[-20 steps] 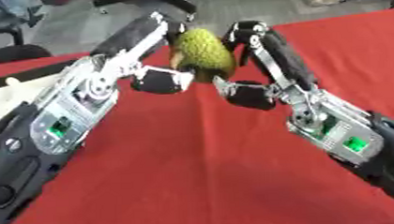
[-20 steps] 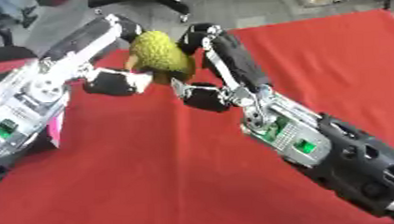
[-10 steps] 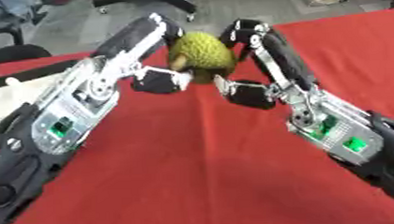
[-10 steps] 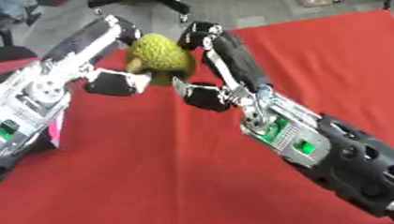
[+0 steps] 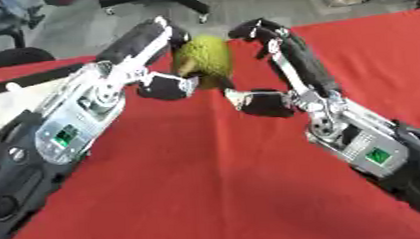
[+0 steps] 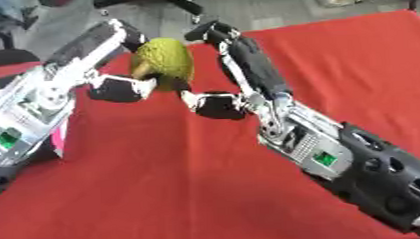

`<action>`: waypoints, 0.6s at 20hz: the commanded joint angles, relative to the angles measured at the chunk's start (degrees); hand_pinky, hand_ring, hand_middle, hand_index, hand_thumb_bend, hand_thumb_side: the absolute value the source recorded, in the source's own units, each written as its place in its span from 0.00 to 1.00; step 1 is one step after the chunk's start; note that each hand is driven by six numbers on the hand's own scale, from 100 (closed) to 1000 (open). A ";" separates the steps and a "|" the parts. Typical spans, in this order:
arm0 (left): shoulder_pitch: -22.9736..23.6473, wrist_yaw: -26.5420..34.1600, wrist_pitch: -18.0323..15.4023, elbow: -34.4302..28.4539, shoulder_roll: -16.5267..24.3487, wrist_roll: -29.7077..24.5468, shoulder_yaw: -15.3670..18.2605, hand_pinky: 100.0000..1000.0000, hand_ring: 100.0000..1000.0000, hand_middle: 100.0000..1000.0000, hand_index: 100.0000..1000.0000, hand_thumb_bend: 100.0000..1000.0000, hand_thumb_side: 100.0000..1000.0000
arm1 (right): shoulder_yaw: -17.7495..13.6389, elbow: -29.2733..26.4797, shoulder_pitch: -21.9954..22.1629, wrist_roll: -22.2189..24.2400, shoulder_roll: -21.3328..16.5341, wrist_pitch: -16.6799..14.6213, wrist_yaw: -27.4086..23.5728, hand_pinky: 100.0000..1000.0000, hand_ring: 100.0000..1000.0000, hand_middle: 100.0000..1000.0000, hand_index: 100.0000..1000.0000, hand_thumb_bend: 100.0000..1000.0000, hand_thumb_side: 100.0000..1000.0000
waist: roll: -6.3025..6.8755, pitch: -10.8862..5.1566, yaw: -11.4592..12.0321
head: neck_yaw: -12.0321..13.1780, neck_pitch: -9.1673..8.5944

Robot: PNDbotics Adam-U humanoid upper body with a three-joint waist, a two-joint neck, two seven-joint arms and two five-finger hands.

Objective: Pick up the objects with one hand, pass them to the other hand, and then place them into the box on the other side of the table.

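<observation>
Two arms fill most of both views, crossing a red table and converging toward the upper middle of the frame. The left arm enters from the lower left and runs up to the top centre; the right arm enters from the lower right and bends up to the same spot.

Between them, in the upper centre, sits a bumpy yellow-green fruit, raised off the cloth. It is nearly round, with the browner end pointing down and to the left.

The left hand is against the fruit's left and lower side, its dark fingers curled around it. The right hand shows just below and to the right of the fruit; whether its fingers touch or wrap the fruit I cannot tell, since the blur hides them.

Compared with half a second ago, the fruit sits nearer the left arm's end, and a gap of red cloth shows between it and the right forearm. A second ago it was tilted more and wedged between both arms.

A pale surface shows at the left edge.
</observation>
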 commanded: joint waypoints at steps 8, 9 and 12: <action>0.19 -0.33 0.08 1.31 4.42 1.50 3.28 0.79 0.53 0.35 0.32 0.00 0.04 | -1.15 -0.86 -0.01 0.20 -1.37 1.25 1.07 0.59 0.81 0.83 0.84 0.23 0.26 | 0.08 -0.49 0.06 | 0.33 -0.09; 0.49 0.06 0.33 1.51 4.90 1.56 3.55 0.79 0.52 0.35 0.32 0.00 0.05 | -1.23 -0.86 0.04 0.19 -1.43 1.28 1.10 0.59 0.81 0.83 0.84 0.23 0.26 | 0.06 -0.50 0.09 | 0.36 -0.09; 1.63 1.57 1.67 1.84 6.54 2.54 5.46 0.79 0.52 0.34 0.31 0.00 0.07 | -1.38 -0.86 0.37 0.43 -1.62 1.86 1.24 0.59 0.81 0.83 0.84 0.22 0.27 | -0.03 -0.50 0.26 | 0.28 -0.09</action>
